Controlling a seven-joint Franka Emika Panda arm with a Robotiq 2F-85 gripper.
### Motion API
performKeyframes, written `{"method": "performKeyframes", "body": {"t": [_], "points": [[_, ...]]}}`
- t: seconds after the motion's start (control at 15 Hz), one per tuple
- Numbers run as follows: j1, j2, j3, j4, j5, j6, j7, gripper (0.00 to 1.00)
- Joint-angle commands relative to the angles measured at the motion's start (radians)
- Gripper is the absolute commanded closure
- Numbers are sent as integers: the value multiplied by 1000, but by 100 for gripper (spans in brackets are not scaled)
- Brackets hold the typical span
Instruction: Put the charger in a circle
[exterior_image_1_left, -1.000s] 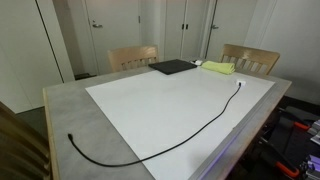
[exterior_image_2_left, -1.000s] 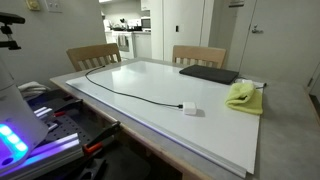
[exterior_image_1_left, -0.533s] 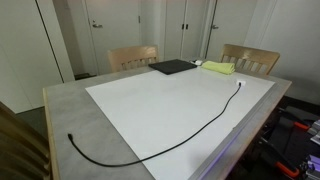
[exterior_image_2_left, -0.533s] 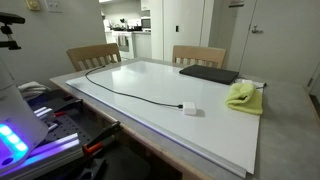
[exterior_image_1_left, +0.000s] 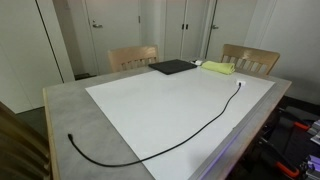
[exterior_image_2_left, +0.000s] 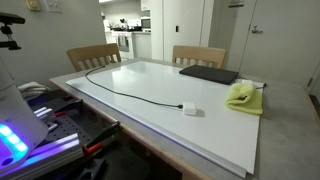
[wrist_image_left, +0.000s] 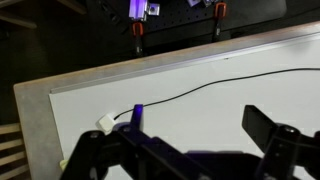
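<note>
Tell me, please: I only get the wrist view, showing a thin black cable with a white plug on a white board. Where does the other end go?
Observer: The long thin black cable crosses the white board and ends on the bare grey tabletop beyond it.
Visitor: Is it coiled anywhere?
Observer: No, it lies in one open curve, ends far apart.
Visitor: Anything near the white plug?
Observer: A crumpled yellow-green cloth, with a flat black rectangular pad close by.
</note>
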Motion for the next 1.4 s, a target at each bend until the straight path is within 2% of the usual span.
{"method": "performKeyframes", "body": {"t": [0.0,0.27,0.47,0.67,0.93,1.0,1.33], "points": [[29,91,13,34,-12,107,-30,0],[62,153,21,19,-17,343,-63,0],[89,204,20,6,12,528,-117,0],[122,246,22,-13,69,661,-181,0],[173,281,43,-36,155,721,-265,0],[155,273,38,-17,115,692,-215,0],[158,251,45,-30,97,674,-194,0]]}}
